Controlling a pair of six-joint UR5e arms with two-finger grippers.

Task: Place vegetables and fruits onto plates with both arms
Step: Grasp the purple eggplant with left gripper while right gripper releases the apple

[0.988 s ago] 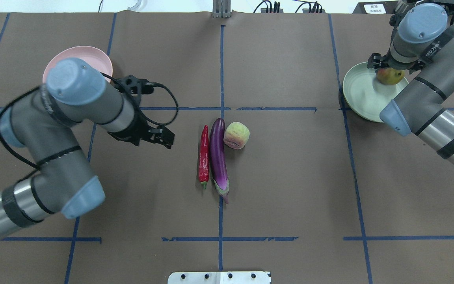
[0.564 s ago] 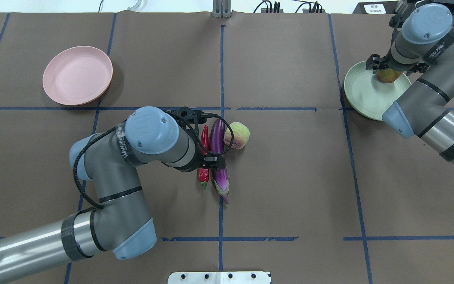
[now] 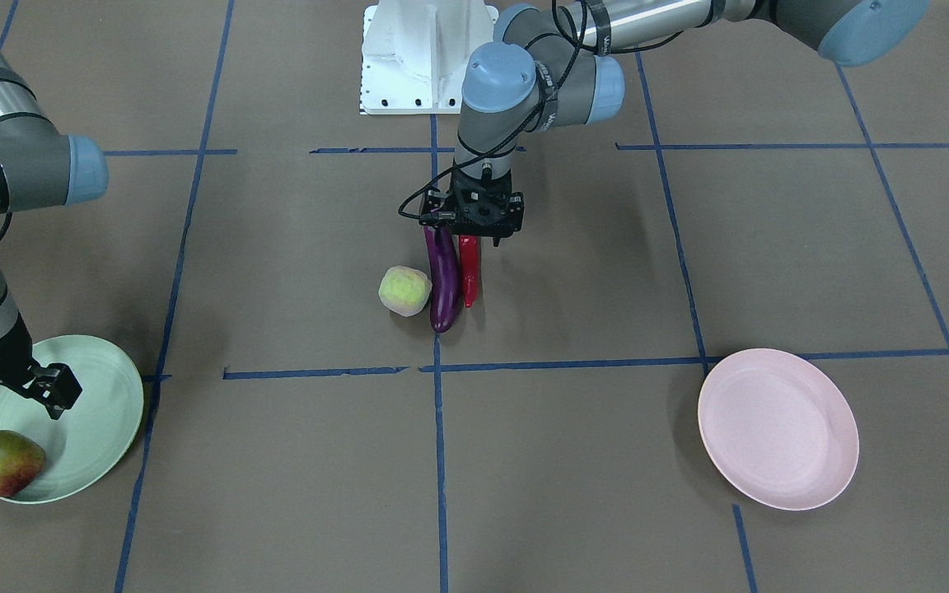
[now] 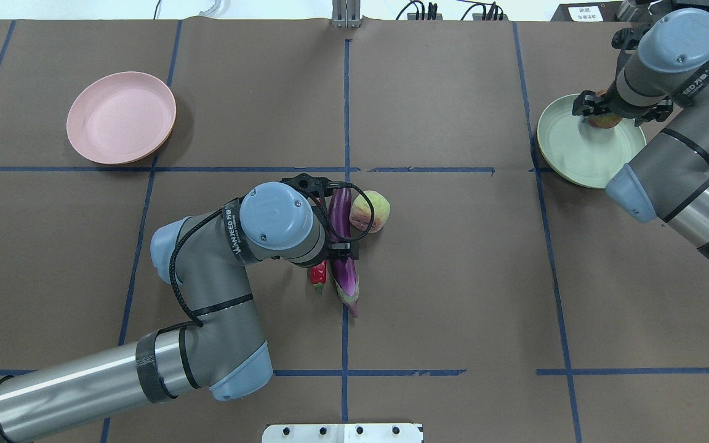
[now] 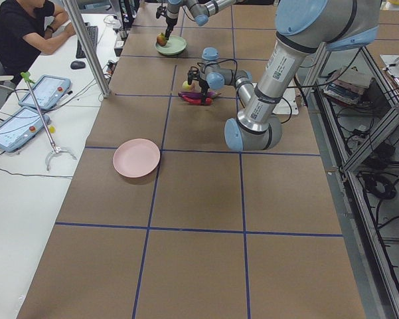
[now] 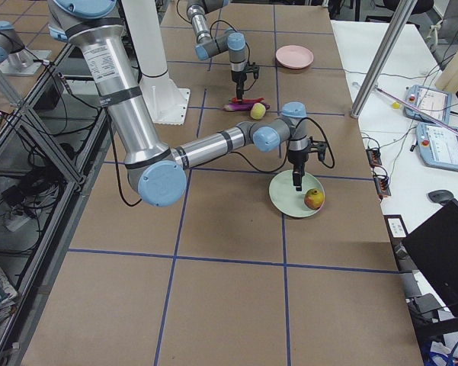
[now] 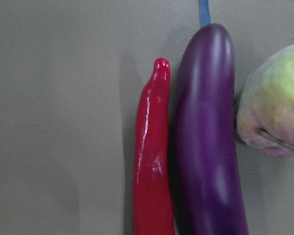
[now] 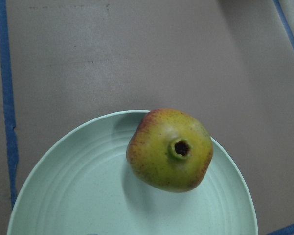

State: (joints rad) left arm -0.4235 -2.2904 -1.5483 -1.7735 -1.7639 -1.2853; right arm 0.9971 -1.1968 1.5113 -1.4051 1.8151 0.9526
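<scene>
My right gripper (image 3: 3,397) hangs spread wide, free of the round red-and-yellow pomegranate (image 3: 3,463), which sits just beneath it at the rim of the pale mint-green round plate (image 3: 104,412). My left gripper (image 3: 472,218) hovers directly over the long glossy purple eggplant (image 3: 444,284) and slim red chili pepper (image 3: 469,276) (whether it is spread or closed, I cannot tell).
</scene>
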